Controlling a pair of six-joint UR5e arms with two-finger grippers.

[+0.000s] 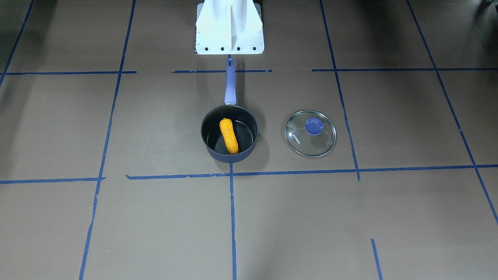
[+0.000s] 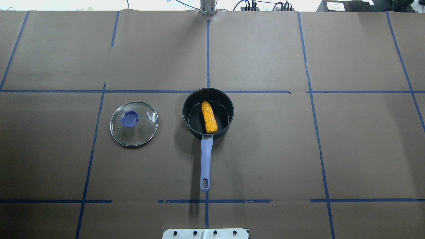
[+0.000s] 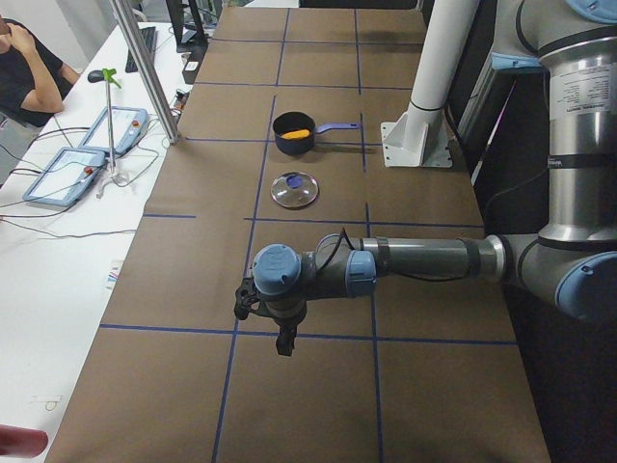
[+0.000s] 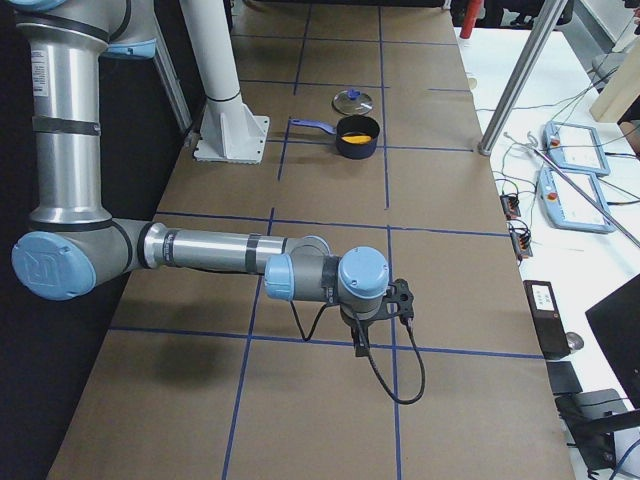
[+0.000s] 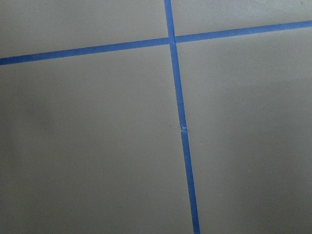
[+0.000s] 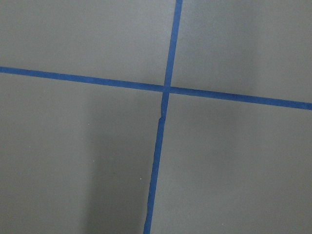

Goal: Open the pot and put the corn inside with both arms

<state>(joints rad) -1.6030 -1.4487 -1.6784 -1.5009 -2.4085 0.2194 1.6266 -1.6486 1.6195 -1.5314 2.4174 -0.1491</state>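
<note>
Apparently finished. The left gripper (image 3: 282,340) hangs well above bare counter (image 2: 265,149) at the robot's left end, and the right gripper (image 4: 360,345) does the same at the opposite end. I cannot tell whether either is open or closed (side views only; the wrist cameras show just blue tape (image 5: 181,122)). Both sit well apart from the work, probably to keep clear. The lid (image 2: 139,131) rests knob-up beside the pot (image 2: 186,109), leaving its mouth free. The corn (image 2: 209,117) lies inside, roughly in line with the handle (image 2: 206,162).
</note>
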